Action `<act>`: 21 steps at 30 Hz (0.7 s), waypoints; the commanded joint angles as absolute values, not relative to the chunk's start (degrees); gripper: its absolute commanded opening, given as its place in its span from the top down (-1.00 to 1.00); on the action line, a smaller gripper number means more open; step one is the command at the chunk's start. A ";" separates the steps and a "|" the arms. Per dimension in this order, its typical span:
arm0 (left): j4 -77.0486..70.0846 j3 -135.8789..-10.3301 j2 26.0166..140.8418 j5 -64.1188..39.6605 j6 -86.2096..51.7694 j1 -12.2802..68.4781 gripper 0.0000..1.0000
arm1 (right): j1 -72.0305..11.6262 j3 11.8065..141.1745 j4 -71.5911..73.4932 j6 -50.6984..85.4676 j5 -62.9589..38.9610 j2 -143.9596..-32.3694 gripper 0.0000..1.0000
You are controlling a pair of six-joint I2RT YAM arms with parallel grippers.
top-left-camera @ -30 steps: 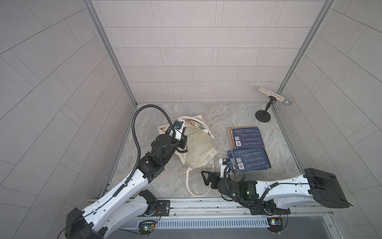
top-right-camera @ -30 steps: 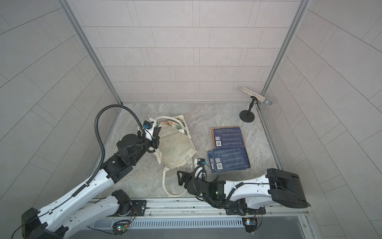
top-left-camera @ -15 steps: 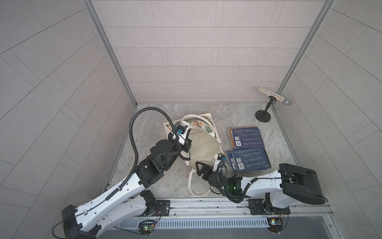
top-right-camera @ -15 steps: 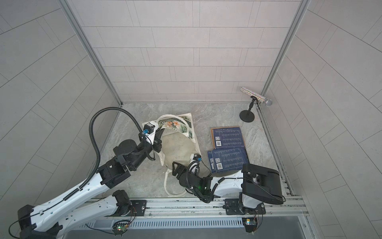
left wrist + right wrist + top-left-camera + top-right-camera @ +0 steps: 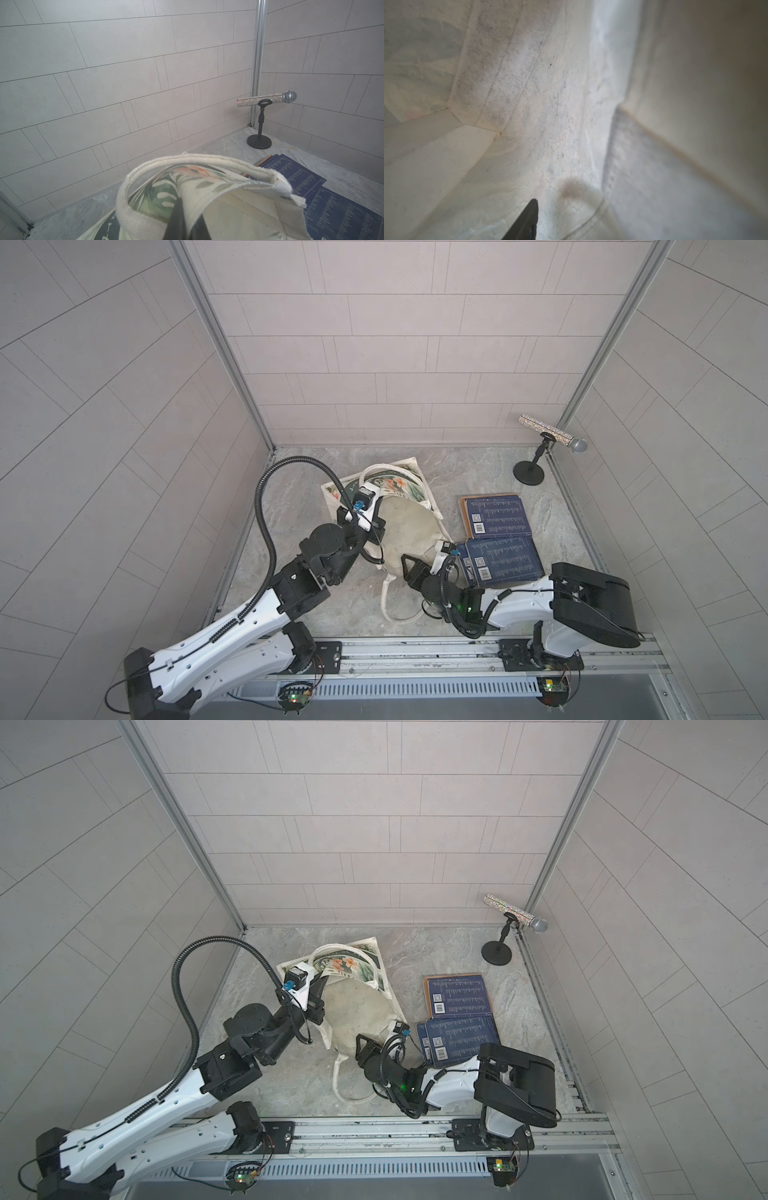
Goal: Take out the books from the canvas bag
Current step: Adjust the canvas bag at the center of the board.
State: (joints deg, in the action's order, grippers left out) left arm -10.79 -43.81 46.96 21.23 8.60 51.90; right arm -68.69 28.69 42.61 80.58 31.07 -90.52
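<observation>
A grey marbled tabletop [image 5: 478,472] is boxed by pale tiled walls [image 5: 374,344]. At frame centre sits the cream canvas bag with green leafy print [image 5: 399,526], with dark navy paperback books [image 5: 505,562] just right of it, their white text and barcode stickers unreadable. The left gripper [image 5: 187,226] pinches the bag's rim; the right gripper [image 5: 409,566] is inside the bag, its opening hidden.

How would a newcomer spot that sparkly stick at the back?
Find the far right corner of the grey marbled tabletop. A short black round-footed stand there holds a glittery silver microphone level; the nearby navy paperback books lie flat and plain.
</observation>
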 commanded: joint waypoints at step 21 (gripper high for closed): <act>-16.10 -41.06 45.14 24.96 11.58 52.46 0.65 | -65.92 27.89 36.65 65.89 26.94 -81.42 1.00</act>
